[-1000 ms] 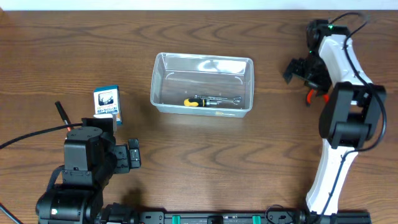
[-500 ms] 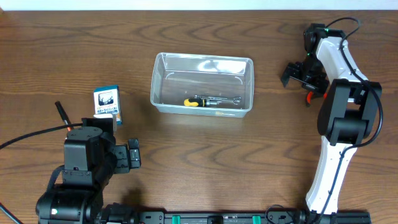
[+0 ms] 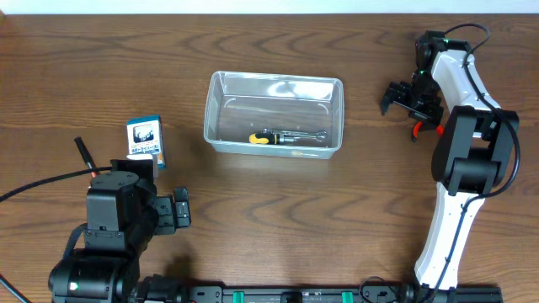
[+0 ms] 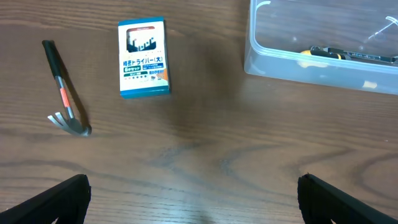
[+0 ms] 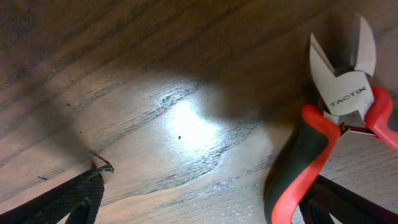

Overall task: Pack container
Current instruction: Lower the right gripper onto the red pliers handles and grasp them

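Right tool (image 5: 205,186) gapes wide beside cutters (image 5: 323,124), well apart from container (image 3: 340,118) rim.

A dark brown wood-grain bench (image 3: 278,194) is filling every view, its grain running mostly left to right. A thin pale strip (image 3: 253,5) is showing along the far edge from overhead. A bright patch of light (image 5: 186,121) is glaring off the wood in the right wrist view.

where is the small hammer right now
In the left wrist view the hammer lies flat at the left, just left of the blue-and-white box, not touching it.
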Robot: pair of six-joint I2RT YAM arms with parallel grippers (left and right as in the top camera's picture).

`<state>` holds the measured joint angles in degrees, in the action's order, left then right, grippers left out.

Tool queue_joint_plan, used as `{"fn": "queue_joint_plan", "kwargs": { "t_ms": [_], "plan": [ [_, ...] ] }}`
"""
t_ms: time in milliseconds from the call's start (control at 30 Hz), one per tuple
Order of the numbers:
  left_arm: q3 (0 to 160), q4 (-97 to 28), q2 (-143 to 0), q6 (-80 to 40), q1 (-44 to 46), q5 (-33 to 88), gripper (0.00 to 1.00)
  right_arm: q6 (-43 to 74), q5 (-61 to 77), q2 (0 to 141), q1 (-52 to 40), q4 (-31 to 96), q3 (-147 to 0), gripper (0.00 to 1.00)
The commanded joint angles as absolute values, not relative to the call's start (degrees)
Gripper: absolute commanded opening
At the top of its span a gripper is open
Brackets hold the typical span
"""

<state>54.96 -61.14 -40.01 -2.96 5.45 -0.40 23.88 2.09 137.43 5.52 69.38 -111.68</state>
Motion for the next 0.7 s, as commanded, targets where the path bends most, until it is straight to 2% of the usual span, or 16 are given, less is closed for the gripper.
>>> {"fn": "queue_joint_plan", "kwargs": {
  "t_ms": [0,167,267,400,467,567,667],
  "plan": [
    [54.98,-61.25,-40.03,-3.07,5.21,-1.04,0.98,23.49,-0.62,142.63,6.94,68.51,-110.08,0.99],
    [54.98,-61.25,-40.03,-3.07,5.21,-1.04,0.98,23.51,-0.62,142.63,7.88,68.51,-109.54,0.99],
    [54.98,-61.25,-40.03,-3.07,5.21,-1.04,0.98,23.53,-0.62,142.63,8.29,68.07,-108.77,0.94],
    [54.98,-61.25,-40.03,-3.07,5.21,-1.04,0.98,23.53,-0.6,142.63,9.1,67.16,-107.26,0.74],
    [54.98,-61.25,-40.03,-3.07,5.21,-1.04,0.98,23.53,-0.6,142.63,9.45,66.63,-106.32,0.69],
    [54.98,-61.25,-40.03,-3.07,5.21,-1.04,0.98,23.53,-0.6,142.63,9.87,66.32,-105.23,0.49],
    [54.98,-61.25,-40.03,-3.07,5.21,-1.04,0.98,23.51,-0.6,142.63,9.96,66.19,-104.86,0.41]
  ]
}}
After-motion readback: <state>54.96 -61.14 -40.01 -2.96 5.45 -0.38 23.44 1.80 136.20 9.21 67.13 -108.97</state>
